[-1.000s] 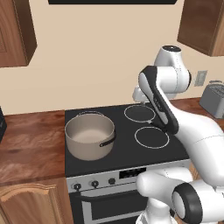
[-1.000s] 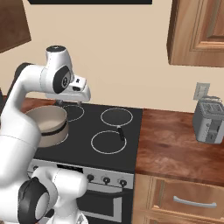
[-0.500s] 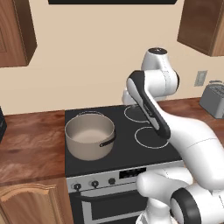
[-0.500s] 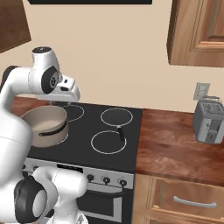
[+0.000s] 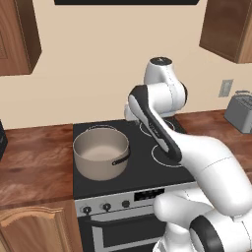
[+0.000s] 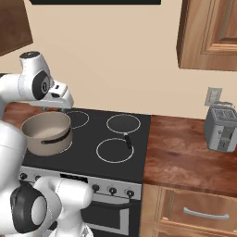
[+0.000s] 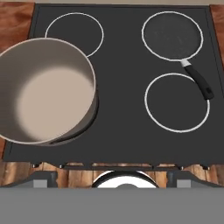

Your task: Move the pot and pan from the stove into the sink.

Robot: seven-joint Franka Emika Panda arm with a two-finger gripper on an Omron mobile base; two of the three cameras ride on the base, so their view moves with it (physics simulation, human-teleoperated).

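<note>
Since a second ago the arm has swung leftward in front of the stove [image 5: 133, 147], its wrist travelling toward the pot, while the pot [image 5: 101, 153] and the pan [image 6: 124, 125] sit where they were.

That pot stands upright on the front left burner, one black loop handle turned toward the front in the left base view, its pale inside empty. It is wide and deep, so a grasp on the rim or on a handle looks more likely to work than one across the body. The pan, flat and dark, lies on the back right burner with its black handle [image 7: 199, 81] pointing down over the front right ring. Both wait on the stove because nothing has been carried off yet; the sink is out of frame, so I judge the task to be at its very start, with the pot as the nearer first target.

The gripper hangs high in front of the stove, to the right of the pot, touching nothing. Its jaws stand spread about as wide as they go, and nothing is between them. Looking down along the hand, the camera takes in the whole cooktop, pot at left and pan at upper right, which suggests the hand is held high to line up before descending. A wooden countertop [image 6: 185, 148] with a toaster [image 6: 222, 129] lies to the right.
</note>
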